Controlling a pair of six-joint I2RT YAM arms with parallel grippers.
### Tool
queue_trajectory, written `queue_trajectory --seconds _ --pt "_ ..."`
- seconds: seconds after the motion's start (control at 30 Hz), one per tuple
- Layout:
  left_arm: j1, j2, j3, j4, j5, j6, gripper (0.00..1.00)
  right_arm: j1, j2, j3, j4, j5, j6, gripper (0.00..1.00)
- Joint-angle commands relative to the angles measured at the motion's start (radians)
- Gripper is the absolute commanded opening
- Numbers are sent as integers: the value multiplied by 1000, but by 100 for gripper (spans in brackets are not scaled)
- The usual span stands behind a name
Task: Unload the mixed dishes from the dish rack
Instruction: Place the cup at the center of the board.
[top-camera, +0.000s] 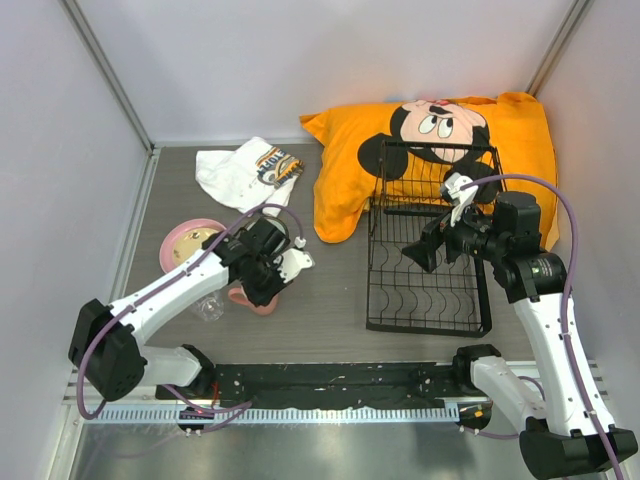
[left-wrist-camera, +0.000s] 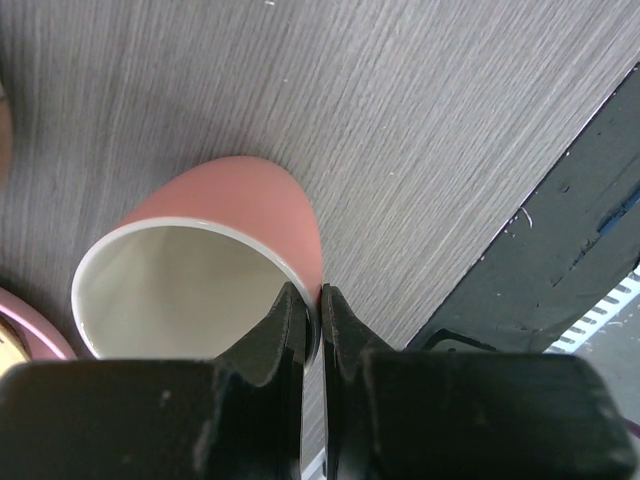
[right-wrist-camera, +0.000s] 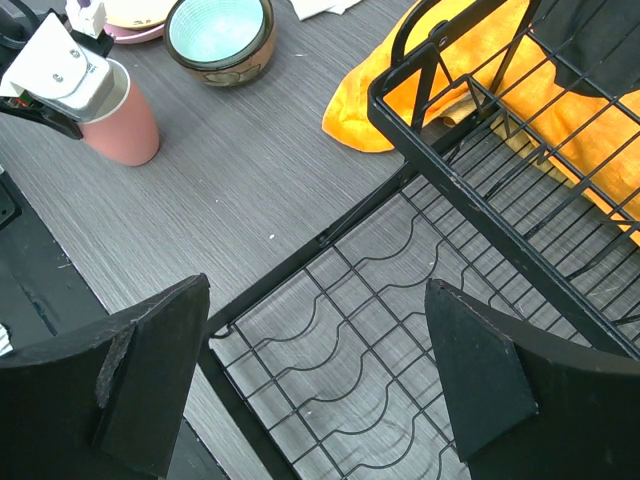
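Unloading a dish rack, placing stage. The mug (left-wrist-camera: 230, 200) is on the bench (left-wrist-camera: 420, 120) to the left of the rack (right-wrist-camera: 470, 190), mouth up, with its long axis roughly vertical. The left fingers (left-wrist-camera: 288, 335) are closed on its rim, one inside the wall and one outside, pinching the side of the rim nearest the arm's base. Whether the mug's base bears fully on the bench cannot be told from these views.

The right fingers (right-wrist-camera: 150, 370) are spread wide and hold nothing. They hang above the rack's bare wire floor, where no dish is visible in the wrist view.

A bowl (right-wrist-camera: 220, 35), a plate (top-camera: 170, 250) and a glass (top-camera: 208, 308) already lie on the bench around the mug. The plate and bowl are beyond it and the glass is just beside it on the near side.

Key relation: the mug wall lies directly between the left fingers and the mug's axis runs upward toward the wrist. Judged from this, the release calls for the fingers to part and then rise along that axis, since drawing sideways would drag the rim and tip the mug toward the glass. The left arm is the only one within reach, as the right is well apart over the rack.
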Motion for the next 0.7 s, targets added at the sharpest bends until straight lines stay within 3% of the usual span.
queue_trajectory --seconds 0.0,0.33,0.47,0.57,0.67 --pt "-11 -23 4 49 -38 -17 0 6 -17 -1 16 9 -15 94" --pt "-24 -36 -34 63 -66 -27 3 6 -15 2 13 10 -16 94" --pt "-25 -49 -42 58 -63 -28 15 6 -14 2 13 12 -18 94" --pt "-25 -68 -51 56 -61 -34 33 5 -12 2 9 15 -19 94" --pt "-25 -85 -51 52 -58 -34 43 5 -11 2 11 22 -22 94"
